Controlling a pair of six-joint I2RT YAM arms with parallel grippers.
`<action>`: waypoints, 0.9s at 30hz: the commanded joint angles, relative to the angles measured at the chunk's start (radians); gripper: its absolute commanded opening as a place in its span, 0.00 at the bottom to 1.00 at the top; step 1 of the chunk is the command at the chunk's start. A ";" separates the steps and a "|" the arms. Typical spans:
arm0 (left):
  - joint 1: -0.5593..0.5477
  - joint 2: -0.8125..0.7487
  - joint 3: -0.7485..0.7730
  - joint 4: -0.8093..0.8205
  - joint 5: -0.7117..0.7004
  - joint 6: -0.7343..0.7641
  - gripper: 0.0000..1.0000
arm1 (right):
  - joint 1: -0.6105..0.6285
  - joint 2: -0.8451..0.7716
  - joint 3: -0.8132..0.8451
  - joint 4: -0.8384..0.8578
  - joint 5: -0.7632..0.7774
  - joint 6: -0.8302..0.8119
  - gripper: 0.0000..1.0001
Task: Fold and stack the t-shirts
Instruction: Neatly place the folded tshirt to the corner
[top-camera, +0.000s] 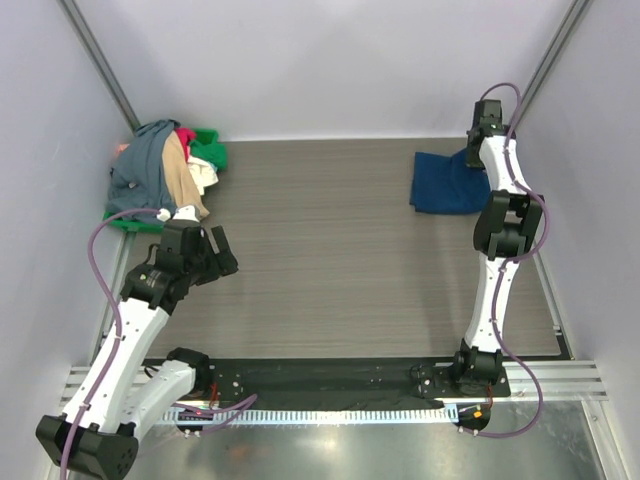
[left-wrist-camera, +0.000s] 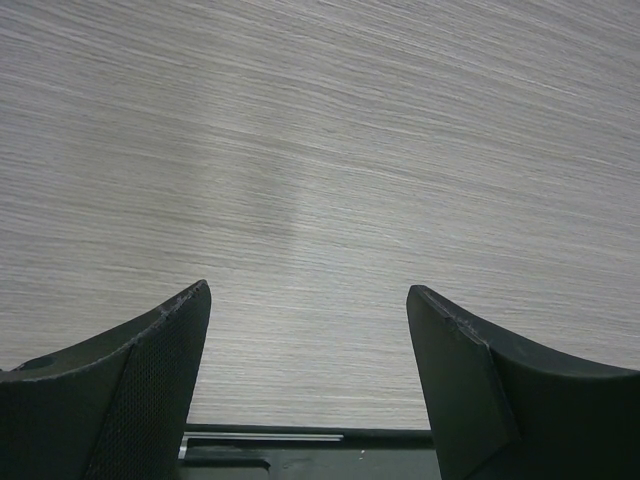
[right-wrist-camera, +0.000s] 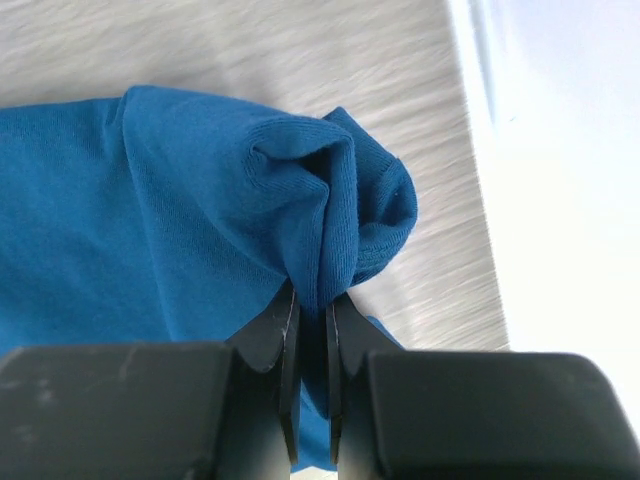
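Right claw pinches 1 blue t-shirt; left claw wide; 1 heap of t-shirts.

Robot lab test cell — plain white panels box in a wood-grain table, aluminium rails along its near edge.

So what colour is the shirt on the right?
The t-shirt is plain blue; the right wrist view shows it best.

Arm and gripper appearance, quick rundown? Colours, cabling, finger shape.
Left arm and right arm: white links, black joint housings and bases. A purple cable loops along each. Left gripper and right gripper are all black; fingers are tapered blades with finely textured inner faces.
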 joint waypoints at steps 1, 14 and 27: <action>-0.004 -0.021 -0.003 0.039 0.005 0.019 0.80 | -0.015 -0.004 0.060 0.154 0.065 -0.099 0.01; -0.002 0.023 -0.002 0.034 -0.021 0.015 0.79 | -0.040 0.209 0.239 0.421 0.174 -0.136 0.02; -0.004 0.031 0.001 0.031 -0.024 0.013 0.79 | -0.046 0.111 0.130 0.538 0.365 -0.002 1.00</action>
